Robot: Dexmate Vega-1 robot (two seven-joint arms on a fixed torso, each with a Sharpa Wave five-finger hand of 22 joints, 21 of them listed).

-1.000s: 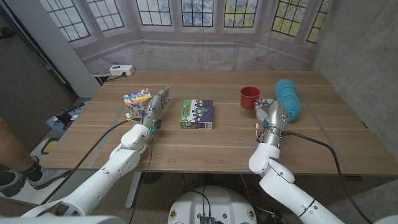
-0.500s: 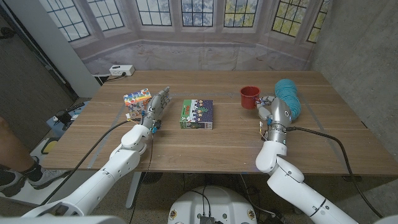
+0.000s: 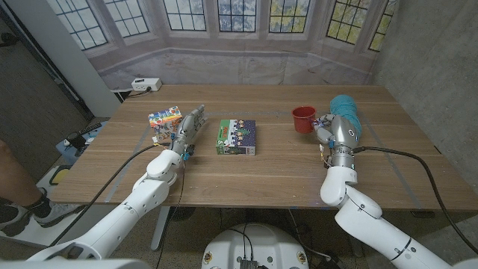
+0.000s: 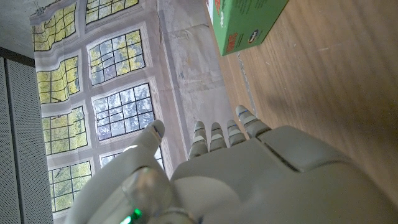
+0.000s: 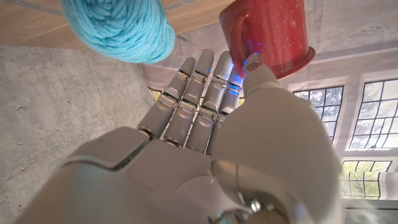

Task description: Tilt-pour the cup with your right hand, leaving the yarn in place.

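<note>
The red cup (image 3: 303, 119) is held upright above the table at the right, with the teal yarn (image 3: 346, 116) lying just to its right. My right hand (image 3: 332, 133) is raised between the two, a little nearer to me, thumb and forefinger closed on the cup's handle, holding it. In the right wrist view the thumb tip comes up against the handle of the cup (image 5: 267, 34) while the other fingers (image 5: 199, 87) point into the gap beside the yarn (image 5: 118, 28). My left hand (image 3: 187, 128) stands on its edge at the left, fingers extended and empty.
A green box (image 3: 236, 137) lies at the table's middle, also seen in the left wrist view (image 4: 245, 22). A colourful box (image 3: 165, 119) sits just left of my left hand. A white power strip (image 3: 146, 84) is off the far left corner. A person's leg (image 3: 11, 187) is at the left edge.
My right hand has moved to the right and away from me, taking the cup with it. The left arm has not moved.
</note>
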